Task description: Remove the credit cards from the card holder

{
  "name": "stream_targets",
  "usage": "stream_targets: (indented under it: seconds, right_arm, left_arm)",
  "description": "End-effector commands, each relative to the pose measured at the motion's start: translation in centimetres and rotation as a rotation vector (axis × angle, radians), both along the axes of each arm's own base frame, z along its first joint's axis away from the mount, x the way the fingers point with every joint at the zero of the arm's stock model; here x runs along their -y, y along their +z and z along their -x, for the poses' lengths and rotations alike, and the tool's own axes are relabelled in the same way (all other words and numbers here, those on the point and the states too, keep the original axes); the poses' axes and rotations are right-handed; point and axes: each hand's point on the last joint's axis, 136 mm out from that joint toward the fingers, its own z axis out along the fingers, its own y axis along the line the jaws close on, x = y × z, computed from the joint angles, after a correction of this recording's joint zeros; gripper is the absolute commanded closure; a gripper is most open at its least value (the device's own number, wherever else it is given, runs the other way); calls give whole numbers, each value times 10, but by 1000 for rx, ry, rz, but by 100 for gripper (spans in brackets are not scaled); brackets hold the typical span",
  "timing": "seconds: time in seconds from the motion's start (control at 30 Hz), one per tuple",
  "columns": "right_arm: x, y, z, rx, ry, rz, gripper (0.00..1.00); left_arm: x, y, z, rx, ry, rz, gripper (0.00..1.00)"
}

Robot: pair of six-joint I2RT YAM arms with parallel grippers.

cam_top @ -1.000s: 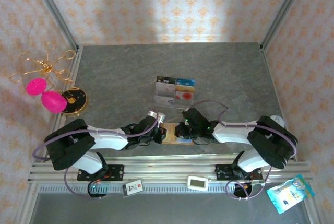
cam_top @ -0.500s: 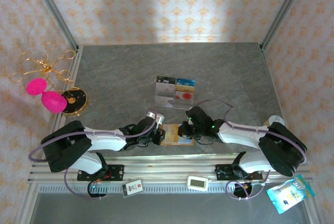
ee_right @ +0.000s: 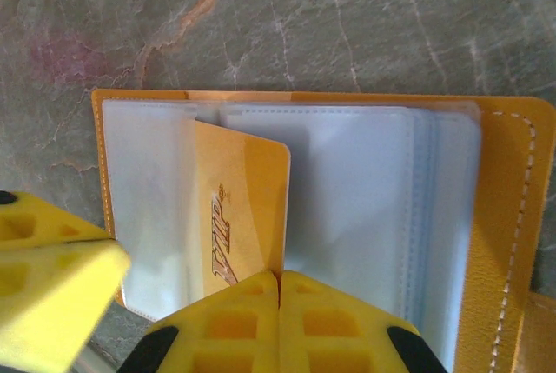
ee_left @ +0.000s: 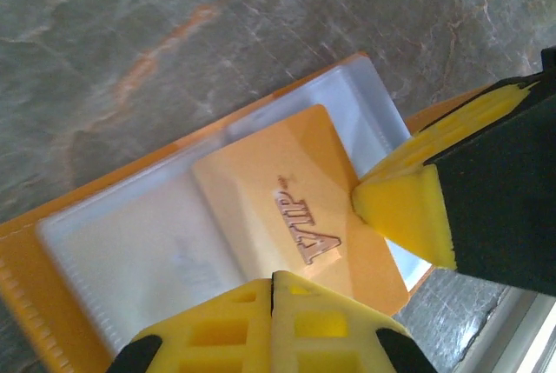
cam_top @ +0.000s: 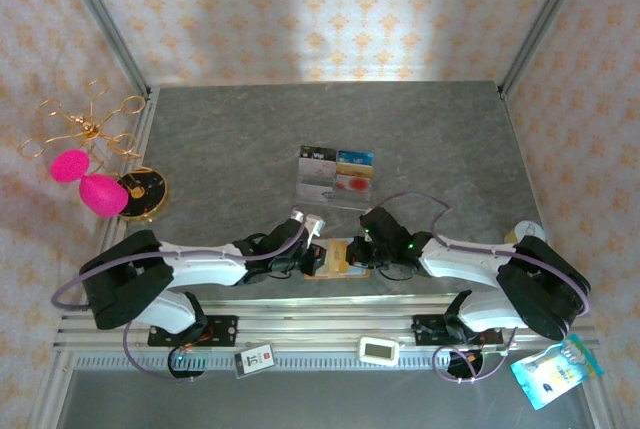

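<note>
Small orange leather-like card holder (cam_top: 338,261) lies open flat at lower centre of the top view, near the front edge of the grey marbled table (cam_top: 230,139). A gold-yellow plastic card stamped VIP (ee_left: 291,203) sticks partway out of the holder's clear blue-grey sleeves. Above it, mid-frame and well apart, is a clear acrylic compartment tray (cam_top: 335,177) with cards in it. At far left are two pink egg shapes (cam_top: 88,181), a gold wire ornament (cam_top: 88,124) and a round gold disc (cam_top: 146,192). At the bottom edge are a white display unit (cam_top: 380,350) and a blue packet (cam_top: 553,369), both off the table. In the top view both arms crowd over the holder and hide most of it. The wrist views show the sleeves, stitching and card lettering. Left gripper (ee_left: 272,282) is fully closed, tips on the card's near edge. Right gripper (ee_right: 279,282) is also fully closed, tips at the card's lower edge (ee_right: 234,216). Cannot tell whether either pinches the card. In the left wrist view the right gripper's yellow fingertip (ee_left: 404,208) touches the card's edge.
</note>
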Motion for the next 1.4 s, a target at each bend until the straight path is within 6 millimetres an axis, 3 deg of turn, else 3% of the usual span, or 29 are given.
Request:
stream_targets:
  seconds: [0.0, 0.23, 0.37, 0.5, 0.6, 0.77, 0.9, 1.03, 1.37]
  right_arm:
    - [8, -7, -4, 30, -13, 31, 100]
    - [10, -12, -3, 26, -19, 34, 99]
    - [11, -18, 0, 12, -20, 30, 76]
    - [6, -21, 2, 3, -10, 5, 73]
    - [-2, -21, 1, -3, 4, -25, 76]
    - [11, -20, -4, 23, -43, 20, 100]
    - [30, -9, -7, 68, -85, 32, 100]
    - [33, 24, -17, 205, -81, -15, 100]
    - [15, 144, -50, 545, -146, -311, 100]
  left_arm:
    - [9, -5, 2, -5, -47, -14, 100]
    - [2, -28, 8, -56, -53, -78, 100]
    - [-4, -37, 14, -82, -52, -94, 100]
    - [-7, -42, 17, -93, -54, -107, 100]
    - [-7, -44, 18, -99, -62, -109, 100]
    - [-9, -41, 16, -89, -47, -108, 100]
    - [-8, -32, 11, -66, -26, -89, 100]
    - [-3, 0, -9, 5, 26, -20, 98]
    - [-13, 142, -60, 268, 205, 403, 75]
